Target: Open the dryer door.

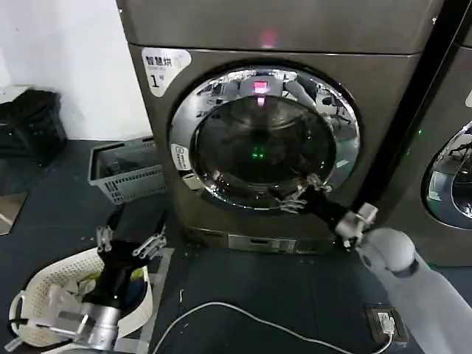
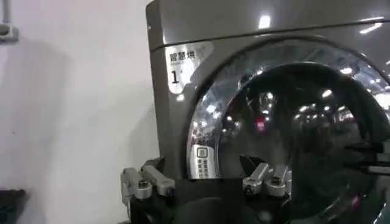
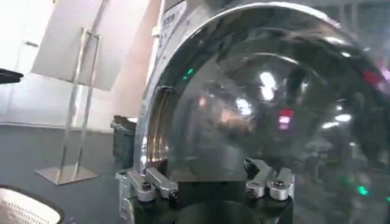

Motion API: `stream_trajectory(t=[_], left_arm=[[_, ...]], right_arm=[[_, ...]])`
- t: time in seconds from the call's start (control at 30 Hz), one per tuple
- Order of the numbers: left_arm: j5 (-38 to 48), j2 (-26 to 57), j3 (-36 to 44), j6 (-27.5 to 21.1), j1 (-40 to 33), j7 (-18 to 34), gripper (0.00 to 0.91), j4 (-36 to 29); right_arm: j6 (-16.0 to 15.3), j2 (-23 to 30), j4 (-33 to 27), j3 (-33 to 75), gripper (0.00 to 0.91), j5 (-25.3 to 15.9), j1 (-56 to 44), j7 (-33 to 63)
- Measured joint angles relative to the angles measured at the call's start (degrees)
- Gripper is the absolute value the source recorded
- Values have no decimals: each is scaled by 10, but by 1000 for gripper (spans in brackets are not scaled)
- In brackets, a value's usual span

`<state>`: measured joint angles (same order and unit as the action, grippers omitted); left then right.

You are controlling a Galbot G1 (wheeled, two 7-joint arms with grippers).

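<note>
While the dryer door sits seemingly shut against the front of the dryer, the right end effector reaches its lower chrome rim, fingers spread and lying at or just beside the metal, gripping nothing that can be made out. In the right wrist view, a thin gap may show along one edge of the rim, though whether the latch has released cannot be told. The task therefore appears to be in its early stage: contact at the rim is made or nearly made, and the pull that would swing the door outward is not yet done. The left end effector waits low to the robot's left, fingers spread and empty, hovering above a white laundry basket on the floor. A grey plastic crate stands just beside the dryer's left corner (the side toward which the door may swing, if hinged there), and could limit the opening. A white cable trails over the dark floor before the machine, and a neighbouring machine stands close at the right, leaving the working arm little room.
</note>
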<state>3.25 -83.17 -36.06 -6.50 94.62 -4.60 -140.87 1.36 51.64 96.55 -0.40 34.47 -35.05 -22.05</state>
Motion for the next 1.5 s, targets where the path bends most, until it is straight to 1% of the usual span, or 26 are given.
stream_trajectory(t=[0.27,0.53,1.1,1.27,1.5], left_arm=[[-3,-6,-2,4,5,-3,907,-4],[-8,-11,-5,9,14,-4,907,-9],[-9,-18,-16,11,27,-6,907,-26],[-8,-20,-20,11,34,-6,907,-32],[-5,-21,-27,13,40,-7,907,-37]], right_arm=[[1,33,-40,-61,907,-1,67,0],[1,85,-84,-110,907,-7,118,0],[9,176,-179,-151,907,-31,176,-13],[14,204,-212,-158,907,-32,190,-26],[18,229,-244,-171,907,-34,204,-39]])
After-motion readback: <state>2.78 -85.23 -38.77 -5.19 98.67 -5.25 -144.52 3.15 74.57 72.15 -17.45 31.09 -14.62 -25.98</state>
